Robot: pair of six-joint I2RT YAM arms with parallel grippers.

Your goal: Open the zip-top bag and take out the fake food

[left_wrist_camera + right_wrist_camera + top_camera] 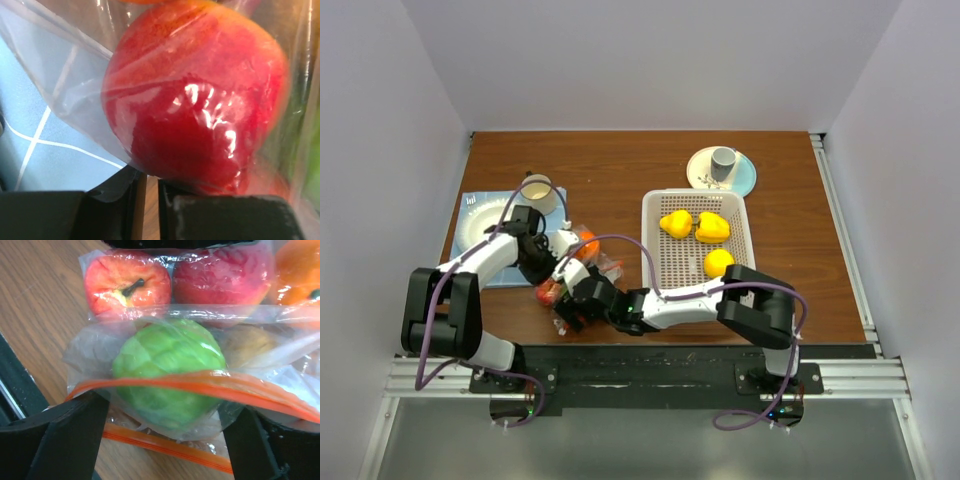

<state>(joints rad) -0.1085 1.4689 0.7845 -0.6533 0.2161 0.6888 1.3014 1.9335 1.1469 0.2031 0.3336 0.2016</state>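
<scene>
At the near left of the wooden table, the zip-top bag lies between the two arms, just left of the white basket. It is still filled with fake food. The right wrist view shows a red apple with a dark stem, a darker red fruit beside it, an orange piece at the frame's edge, a tan piece, and a green leafy-textured piece nearest the mouth.

The orange zip strip crosses in front of the green piece. A second orange strip lies lower, against the wood, so the two halves of the seal sit apart there.

The right gripper is spread wide, with one black finger at either side of the bag's mouth. It clamps nothing, and the green piece sits between the fingers.

The left gripper has its fingers drawn almost together, leaving only a sliver of wood visible between them. The clear film runs down into that slit, so the gripper looks pinched on the bag. A red fruit fills the view just above the fingers, with a blue mat off to the side.

Three yellow toy pieces already lie in the basket. Beyond it, a grey cup stands on a small plate.
</scene>
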